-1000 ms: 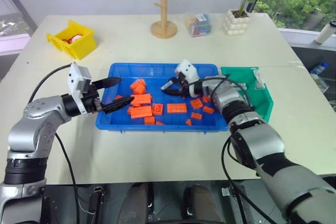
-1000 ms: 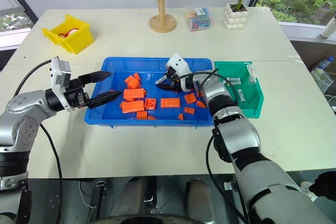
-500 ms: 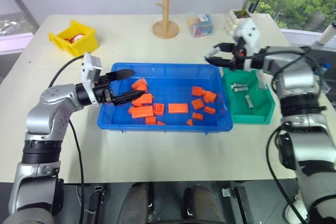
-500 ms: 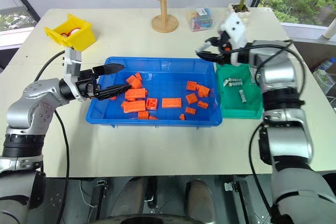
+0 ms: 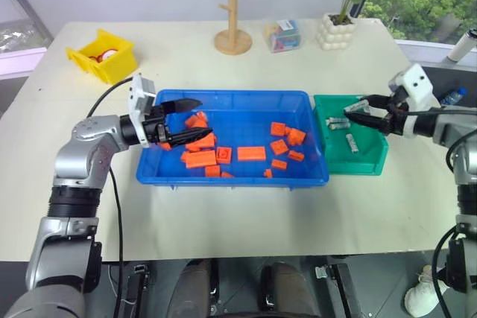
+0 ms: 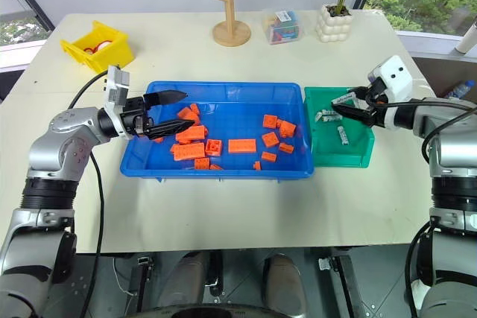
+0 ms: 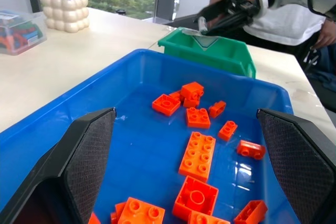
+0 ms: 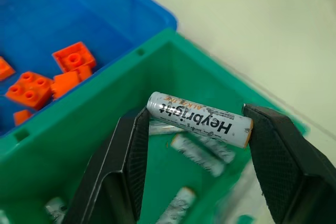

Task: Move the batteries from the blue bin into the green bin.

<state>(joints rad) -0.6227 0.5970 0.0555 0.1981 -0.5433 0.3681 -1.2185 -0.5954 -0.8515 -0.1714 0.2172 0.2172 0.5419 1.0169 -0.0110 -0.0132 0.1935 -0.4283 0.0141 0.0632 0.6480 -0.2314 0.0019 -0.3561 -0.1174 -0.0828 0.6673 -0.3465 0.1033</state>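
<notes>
- big rectangular blue plastic bin [image 5: 313,171]: glossy, with light glare on its smooth floor
- small dark-green plastic bin [image 5: 373,161]: smooth, a bit shiny
- orange plastic toy bricks [image 5: 252,153]: studded tops
- silvery-grey cylinder battery [image 8: 198,119]: smooth printed wrap
- pale bench [image 5: 223,214]: matt
- black jaws: fine-textured pads [image 7: 92,153]

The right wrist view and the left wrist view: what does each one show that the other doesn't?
Right wrist: a battery spanning the right end effector, printed label readable, more batteries lying below. Left wrist: the open left end effector over orange bricks, plus a white plant pot. Both: the green bin beside the blue bin.
</notes>
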